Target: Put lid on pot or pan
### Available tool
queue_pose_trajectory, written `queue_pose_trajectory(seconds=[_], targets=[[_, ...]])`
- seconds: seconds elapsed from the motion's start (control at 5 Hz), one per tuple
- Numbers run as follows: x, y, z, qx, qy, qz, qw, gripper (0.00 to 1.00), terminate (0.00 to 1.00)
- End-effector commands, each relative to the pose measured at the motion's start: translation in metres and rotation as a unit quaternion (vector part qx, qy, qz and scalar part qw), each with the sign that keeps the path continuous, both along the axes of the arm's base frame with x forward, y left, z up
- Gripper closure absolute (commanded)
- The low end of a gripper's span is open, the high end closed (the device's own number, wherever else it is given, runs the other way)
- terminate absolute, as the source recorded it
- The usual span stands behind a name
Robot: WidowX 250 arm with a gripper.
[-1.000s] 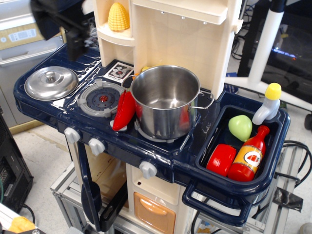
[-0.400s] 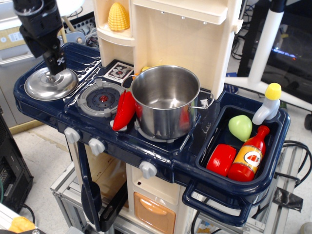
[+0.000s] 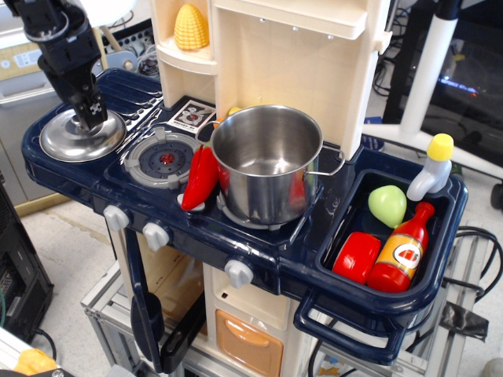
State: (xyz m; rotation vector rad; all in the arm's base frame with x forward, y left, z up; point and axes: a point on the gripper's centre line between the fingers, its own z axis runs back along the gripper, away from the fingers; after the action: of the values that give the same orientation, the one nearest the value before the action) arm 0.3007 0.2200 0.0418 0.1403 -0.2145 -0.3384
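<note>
I see my tool [image 3: 85,118] down at the far left of the toy kitchen's dark blue tabletop [image 3: 259,243], its black fingers reaching onto the centre of the lid [image 3: 78,137], right where the knob sits. The knob itself is hidden behind the fingers, so I cannot tell whether the tool is spread or pinched on it. The lid lies flat on the left end of the tabletop, dome up, well apart from the pot [image 3: 267,161].

The pot stands upright and uncovered on the right burner, its inside bare and shiny, one wire loop handle pointing right. Between lid and pot I see the grey burner disc [image 3: 163,157] with a red centre, and a red toy chili pepper [image 3: 201,179] leaning against the pot's left side.

To the right, the sink basin [image 3: 452,236] holds a red toy ketchup bottle [image 3: 401,251], a red block-shaped piece [image 3: 356,257] and a green rounded toy [image 3: 387,206]; a white bottle with a yellow cap [image 3: 431,169] stands at the basin's far edge. A yellow toy corn cob [image 3: 191,27] sits on the cream shelf above.
</note>
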Motion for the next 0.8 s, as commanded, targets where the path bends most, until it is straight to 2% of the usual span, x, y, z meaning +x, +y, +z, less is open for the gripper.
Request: queue_pose_trajectory(seconds=[0.0, 0.2, 0.6], targets=[[0.0022, 0.0047, 0.0071, 0.009, -0.022, 0.003, 0.9997, 0.00, 0.00], [-0.0006, 0.0024, 0.0058, 0.001, -0.010, 0.021, 0.9997, 1.00, 0.00], [-0.0012, -0.0014, 0.0080, -0.021, 0.011, 0.049, 0.9985, 1.00, 0.00]])
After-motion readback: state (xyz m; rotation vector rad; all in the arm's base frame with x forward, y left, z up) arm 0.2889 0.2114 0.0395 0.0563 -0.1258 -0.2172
